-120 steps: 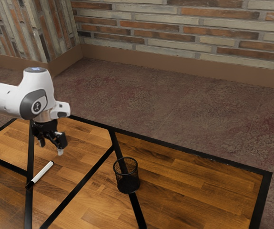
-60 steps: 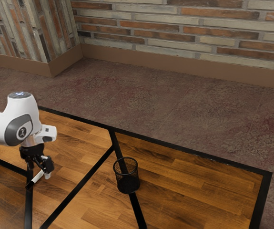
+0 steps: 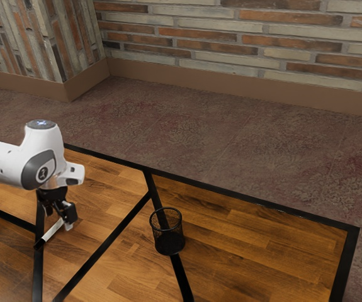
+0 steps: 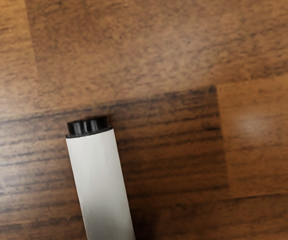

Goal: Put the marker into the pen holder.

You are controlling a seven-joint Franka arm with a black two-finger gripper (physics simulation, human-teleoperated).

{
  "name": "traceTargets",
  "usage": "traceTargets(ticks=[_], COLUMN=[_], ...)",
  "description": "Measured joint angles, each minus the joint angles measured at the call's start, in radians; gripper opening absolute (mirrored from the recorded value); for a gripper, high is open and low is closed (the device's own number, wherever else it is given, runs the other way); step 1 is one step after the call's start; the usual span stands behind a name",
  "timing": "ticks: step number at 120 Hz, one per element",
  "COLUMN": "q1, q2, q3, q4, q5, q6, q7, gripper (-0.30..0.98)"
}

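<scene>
In the exterior view, the gripper [image 3: 59, 220] is hovering low at the left by the marker [image 3: 52, 231]; whether it's gripping, I'm not able to tell. The mesh pen holder [image 3: 167, 233] is standing farther right.

In the wrist view, the marker's dark end [image 4: 88, 126] is jutting out; an off-center grip (easily made) could be letting it swivel, then catch the holder's rim.

The marker [image 3: 52, 232] is a white tube with black ends, the one in the wrist view short and ridged. It seems to lie flat and slantwise on the bench [image 3: 262, 251], though partly covered. Well apart, the holder [image 3: 169, 239], a round black mesh cup, stands upright, open at the top.
</scene>
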Motion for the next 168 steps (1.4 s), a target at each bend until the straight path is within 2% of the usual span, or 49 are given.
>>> traceTargets(ticks=[40,75,90,126,168], q1=[0.002,0.002,0.002,0.002,0.001], q2=[0.067,0.072,0.081,0.091,0.097], q3=[0.001,0.001,0.001,0.001,0.002], q4=[0.077,0.090,0.095,0.096,0.097], q5=[-0.049,-0.069,-0.070,-0.071,-0.065], q6=[-0.089,-0.119,-0.124,-0.126,-0.122], q7=[0.016,0.025,0.028,0.033,0.032], gripper=[0.67,0.30,0.20,0.06,0.02])
